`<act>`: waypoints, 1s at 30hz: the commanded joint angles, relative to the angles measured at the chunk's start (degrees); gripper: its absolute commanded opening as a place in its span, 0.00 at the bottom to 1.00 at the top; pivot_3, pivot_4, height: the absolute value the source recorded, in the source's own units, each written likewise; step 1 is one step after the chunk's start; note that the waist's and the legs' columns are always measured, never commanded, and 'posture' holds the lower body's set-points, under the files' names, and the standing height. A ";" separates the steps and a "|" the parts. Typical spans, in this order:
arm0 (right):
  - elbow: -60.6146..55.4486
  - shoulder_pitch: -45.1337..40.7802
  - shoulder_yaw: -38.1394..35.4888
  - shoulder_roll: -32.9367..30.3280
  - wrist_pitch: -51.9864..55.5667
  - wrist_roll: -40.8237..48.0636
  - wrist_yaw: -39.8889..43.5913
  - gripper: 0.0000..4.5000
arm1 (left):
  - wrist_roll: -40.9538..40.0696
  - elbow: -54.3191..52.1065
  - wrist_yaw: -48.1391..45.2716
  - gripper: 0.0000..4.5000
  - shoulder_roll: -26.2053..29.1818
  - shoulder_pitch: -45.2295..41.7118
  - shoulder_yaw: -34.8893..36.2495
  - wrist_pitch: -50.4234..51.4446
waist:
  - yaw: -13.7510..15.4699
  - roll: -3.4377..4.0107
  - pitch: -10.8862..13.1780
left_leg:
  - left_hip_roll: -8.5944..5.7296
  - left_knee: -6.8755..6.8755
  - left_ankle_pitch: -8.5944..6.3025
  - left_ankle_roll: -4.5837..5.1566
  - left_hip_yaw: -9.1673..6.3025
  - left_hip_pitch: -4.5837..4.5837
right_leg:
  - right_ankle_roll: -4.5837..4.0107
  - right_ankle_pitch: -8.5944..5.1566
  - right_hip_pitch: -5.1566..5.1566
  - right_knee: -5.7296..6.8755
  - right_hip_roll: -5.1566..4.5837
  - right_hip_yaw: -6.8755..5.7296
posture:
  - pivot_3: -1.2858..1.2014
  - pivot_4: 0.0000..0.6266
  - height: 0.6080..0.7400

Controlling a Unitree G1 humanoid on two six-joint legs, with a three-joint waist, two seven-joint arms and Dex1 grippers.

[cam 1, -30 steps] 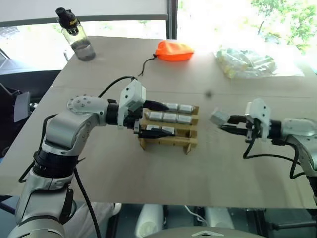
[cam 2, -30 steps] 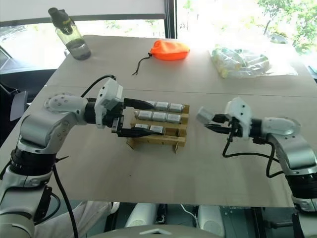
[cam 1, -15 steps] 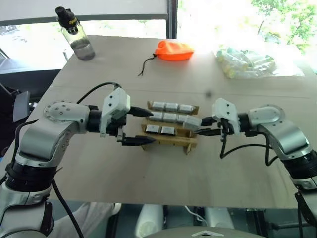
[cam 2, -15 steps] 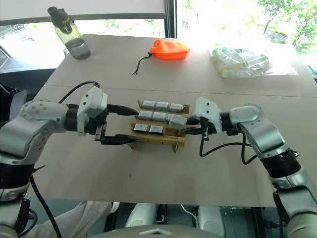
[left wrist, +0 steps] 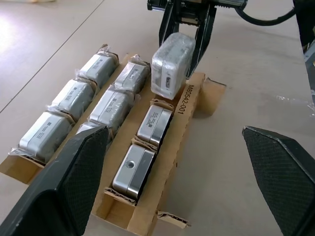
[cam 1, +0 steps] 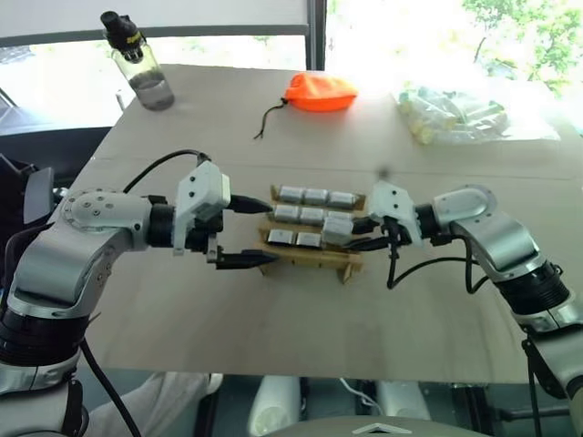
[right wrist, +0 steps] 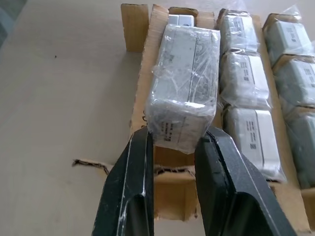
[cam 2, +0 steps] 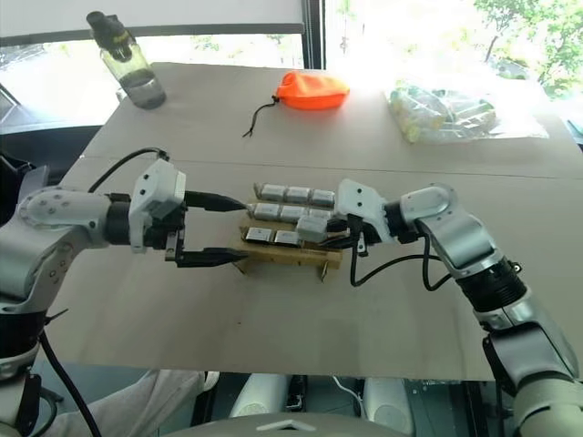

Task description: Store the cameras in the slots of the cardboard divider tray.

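The cardboard divider tray sits mid-table with several wrapped silver cameras in its slots. Its back and middle rows are full, and the front row holds two. My right gripper is shut on one more plastic-wrapped camera. It holds that camera tilted just above the empty slot at the right end of the front row. My left gripper stands open at the tray's left end, with its fingers spread wide and nothing between them.
At the table's far side stand a water bottle, an orange pouch with a black cord, and a clear bag of pale cylinders. Bare table lies in front of the tray down to the near edge.
My right gripper has carried the wrapped camera leftward from the right of the tray to above its front-row end slot. My left gripper has drawn back leftward off the tray, still open.
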 commanded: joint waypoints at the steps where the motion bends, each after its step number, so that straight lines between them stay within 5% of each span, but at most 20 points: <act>1: -1.22 -1.05 -0.36 -0.41 -0.15 -0.45 0.76 0.13 | -1.29 -2.32 0.24 1.00 0.85 -0.09 1.67 0.02 | 0.00 0.00 0.00 | 0.00 0.00 0.00 0.00 -0.01 -0.01 | 0.00 0.00 0.00 -0.01 0.00 -0.01 | 0.52 0.24 0.89; 30: 1.29 0.17 1.19 0.20 -1.53 -5.69 0.59 0.13 | -1.65 -1.76 0.10 1.00 1.00 -0.85 1.08 0.30 | -0.10 0.00 0.00 | 0.00 0.00 0.00 0.00 0.01 0.01 | 0.00 0.00 -0.01 0.01 0.01 0.00 | 0.52 0.24 0.89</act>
